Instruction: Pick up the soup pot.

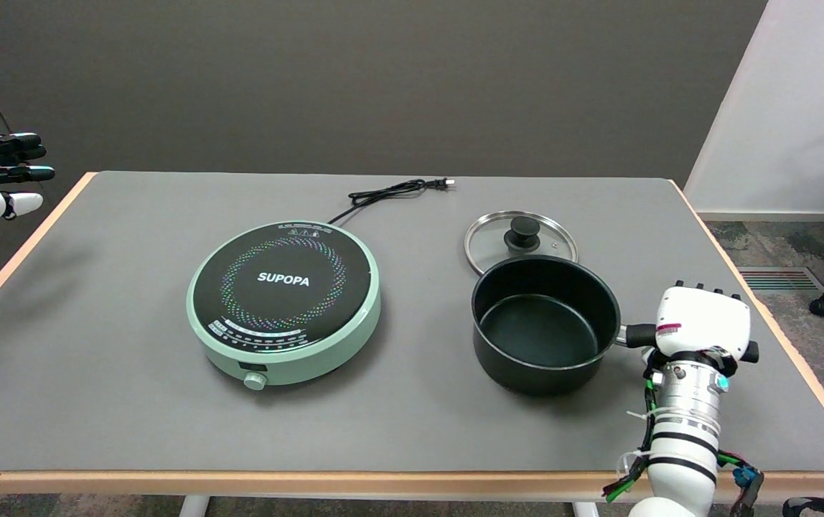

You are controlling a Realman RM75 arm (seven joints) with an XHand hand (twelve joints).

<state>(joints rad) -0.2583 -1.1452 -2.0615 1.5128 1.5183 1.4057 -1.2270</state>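
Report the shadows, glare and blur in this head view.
Head view: sharp throughout, no motion blur; soft even lighting; a faint shadow lies under the soup pot and beside the cooker; small glints on the glass lid; the right hand hides most of the pot's handle.

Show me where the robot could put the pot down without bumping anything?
Bare grey table lies left of the green cooker, along the front edge, and in the gap between cooker and soup pot. It is crowded behind the pot, where the glass lid sits, and near the cord. The right hand holds the pot's handle.
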